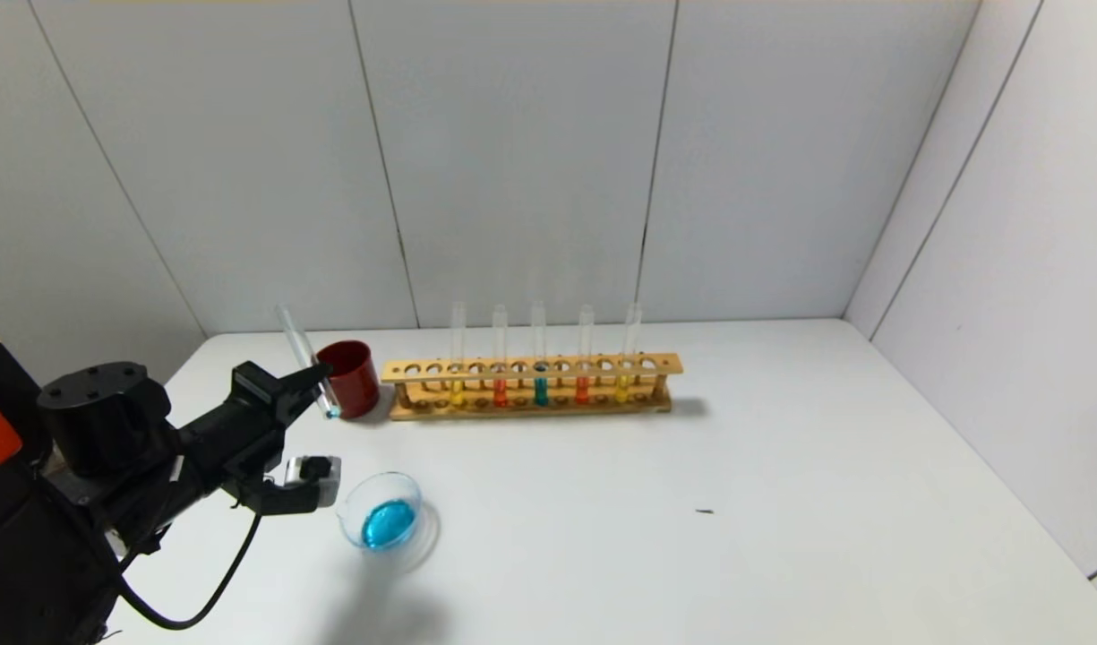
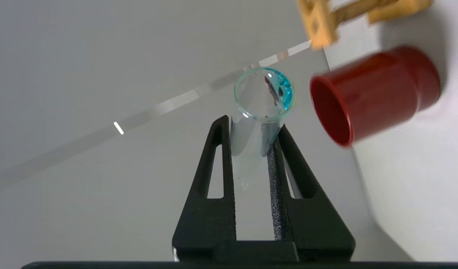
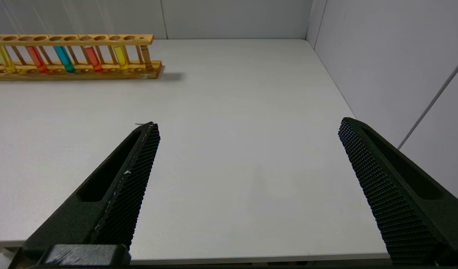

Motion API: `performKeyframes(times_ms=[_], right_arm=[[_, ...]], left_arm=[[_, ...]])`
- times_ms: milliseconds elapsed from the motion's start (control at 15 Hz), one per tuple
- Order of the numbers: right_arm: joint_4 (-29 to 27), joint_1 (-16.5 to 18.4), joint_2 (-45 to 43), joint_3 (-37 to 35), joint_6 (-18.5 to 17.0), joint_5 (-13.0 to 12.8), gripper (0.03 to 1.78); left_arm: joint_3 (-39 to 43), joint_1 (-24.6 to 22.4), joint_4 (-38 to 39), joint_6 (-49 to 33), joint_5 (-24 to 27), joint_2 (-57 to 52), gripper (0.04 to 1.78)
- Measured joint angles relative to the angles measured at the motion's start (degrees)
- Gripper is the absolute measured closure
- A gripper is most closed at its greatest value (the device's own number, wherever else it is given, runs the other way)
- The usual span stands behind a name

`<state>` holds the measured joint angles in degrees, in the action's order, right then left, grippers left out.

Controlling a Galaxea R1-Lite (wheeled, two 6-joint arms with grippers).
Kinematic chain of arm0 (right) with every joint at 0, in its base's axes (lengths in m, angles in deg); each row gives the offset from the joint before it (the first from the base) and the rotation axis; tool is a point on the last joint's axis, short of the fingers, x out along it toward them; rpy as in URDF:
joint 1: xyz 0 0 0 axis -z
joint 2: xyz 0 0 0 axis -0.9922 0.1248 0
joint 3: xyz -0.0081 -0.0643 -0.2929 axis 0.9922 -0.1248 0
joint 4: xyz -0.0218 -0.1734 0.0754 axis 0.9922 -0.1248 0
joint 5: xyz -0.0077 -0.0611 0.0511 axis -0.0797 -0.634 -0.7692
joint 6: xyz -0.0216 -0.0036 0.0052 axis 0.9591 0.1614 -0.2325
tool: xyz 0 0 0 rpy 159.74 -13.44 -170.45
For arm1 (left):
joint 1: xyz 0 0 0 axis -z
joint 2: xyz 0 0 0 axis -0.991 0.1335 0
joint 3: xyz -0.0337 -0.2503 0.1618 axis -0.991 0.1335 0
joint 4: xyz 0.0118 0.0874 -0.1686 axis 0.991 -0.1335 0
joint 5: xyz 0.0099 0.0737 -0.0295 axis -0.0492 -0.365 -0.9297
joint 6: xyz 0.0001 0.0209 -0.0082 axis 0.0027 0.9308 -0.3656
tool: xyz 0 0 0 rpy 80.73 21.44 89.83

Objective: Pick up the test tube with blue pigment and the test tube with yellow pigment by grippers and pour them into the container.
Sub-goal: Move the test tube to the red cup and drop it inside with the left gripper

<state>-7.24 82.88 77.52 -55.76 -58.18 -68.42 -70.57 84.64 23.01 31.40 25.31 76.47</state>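
Note:
My left gripper [image 1: 308, 381] is shut on a clear test tube [image 1: 299, 351], tilted, beside the dark red cup, with only a little blue at its lower end. In the left wrist view the tube [image 2: 251, 108] sits between the fingertips of that gripper [image 2: 252, 125]. The glass container [image 1: 382, 512] stands on the table in front of this gripper and holds blue liquid. Two tubes with yellow pigment [image 1: 623, 387] [image 1: 457, 391] and a teal-blue tube [image 1: 540, 387] stand in the rack. My right gripper [image 3: 249, 125] is open and empty above the table's right front part.
The wooden rack [image 1: 530, 367] stands at the back centre and also holds two orange-red tubes [image 1: 500, 391]. The dark red cup [image 1: 351, 376] stands at its left end, close to the held tube, and shows in the left wrist view [image 2: 374, 93]. Walls close the back and right.

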Motion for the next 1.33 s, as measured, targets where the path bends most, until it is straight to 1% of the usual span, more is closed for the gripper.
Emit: performKeyframes(times_ms=[133, 267, 333, 400, 467, 533, 600, 733, 800, 867, 933, 1000, 1133, 1267, 1333], right_arm=[[0.0, -0.02, 0.0, 0.0, 0.0, -0.02, 0.06], [0.0, -0.02, 0.0, 0.0, 0.02, 0.0, 0.06], [0.0, -0.02, 0.0, 0.0, 0.0, 0.0, 0.06], [0.0, -0.02, 0.0, 0.0, 0.02, -0.02, 0.06], [-0.02, -0.02, 0.0, 0.0, 0.0, 0.0, 0.06], [0.0, -0.02, 0.0, 0.0, 0.0, 0.0, 0.06], [-0.02, -0.02, 0.0, 0.0, 0.0, 0.0, 0.06], [0.0, -0.02, 0.0, 0.0, 0.0, 0.0, 0.06], [0.0, -0.02, 0.0, 0.0, 0.0, -0.02, 0.06], [0.0, 0.0, 0.0, 0.0, 0.0, 0.0, 0.06], [0.0, 0.0, 0.0, 0.0, 0.0, 0.0, 0.06], [0.0, -0.02, 0.0, 0.0, 0.0, -0.02, 0.06], [0.0, -0.02, 0.0, 0.0, 0.0, 0.0, 0.06], [0.0, -0.02, 0.0, 0.0, 0.0, 0.0, 0.06], [0.0, -0.02, 0.0, 0.0, 0.0, 0.0, 0.06]], left_arm=[[-1.49, 0.46, 0.0, -11.08, -7.94, -0.99, 1.51], [-3.86, 2.78, -0.18, -23.69, -18.96, -2.15, 1.51], [-7.01, 4.07, -1.27, -29.92, -25.08, -2.94, 1.51], [-10.53, 4.88, -3.88, -35.23, -30.2, -4.05, 1.51], [-14.19, 5.42, -8.37, -40.3, -34.24, -5.51, 1.51], [-18.1, 5.84, -15.08, -46.01, -36.95, -7.61, 1.51], [-22.08, 6.11, -22.35, -51.91, -38.06, -9.78, 1.51], [-30.65, 6.36, -38.42, -66.07, -38.11, -14.03, 1.51], [-33.82, 6.45, -45.57, -73.52, -37.01, -15.74, 1.51], [-36.06, 6.47, -51.58, -80.96, -35.07, -17.14, 1.51], [-37.33, 6.02, -56.44, -88.15, -31.83, -18.3, 1.51], [-37.73, 5.06, -59.17, -93.48, -28.36, -19.02, 1.51], [-37.96, 1.76, -60.23, -101.66, -19.75, -19.74, 1.51], [-37.79, -1.9, -60.26, -106.55, -10.86, -19.71, 1.51], [-37.66, -3.05, -59.93, -108.0, -7.5, -19.3, 1.51]])
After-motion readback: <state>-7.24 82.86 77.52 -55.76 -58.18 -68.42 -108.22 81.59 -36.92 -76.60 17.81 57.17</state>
